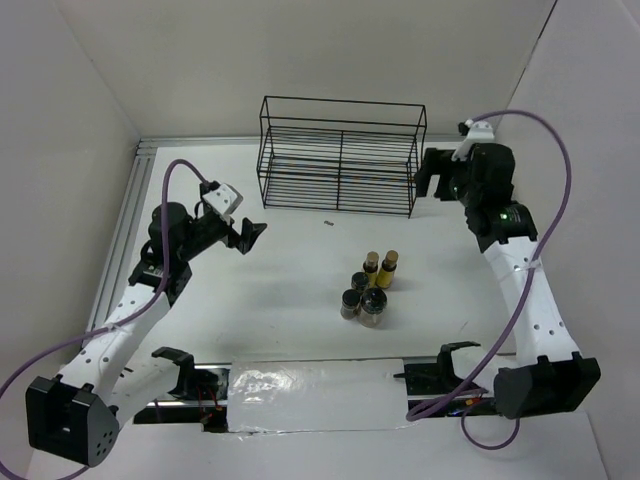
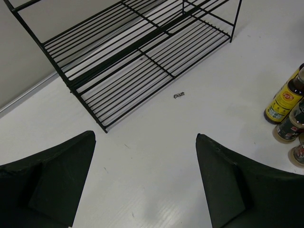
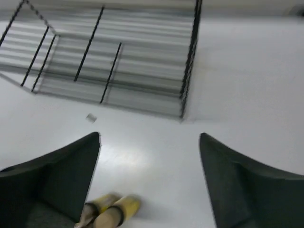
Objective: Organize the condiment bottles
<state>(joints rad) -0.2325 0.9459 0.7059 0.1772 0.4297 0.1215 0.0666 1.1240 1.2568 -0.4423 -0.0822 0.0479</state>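
Observation:
Five condiment bottles stand clustered mid-table: two slim yellow-filled bottles with tan caps, two short dark-lidded jars and a fatter black-lidded jar. My left gripper is open and empty, left of the cluster. In the left wrist view a yellow bottle and a jar show at the right edge. My right gripper is open and empty, raised near the rack's right end. The blurred right wrist view shows the two yellow bottles low between the fingers.
A black wire rack with two shelves stands at the back; it also shows in the left wrist view and right wrist view. A small scrap lies before it. White walls enclose the table.

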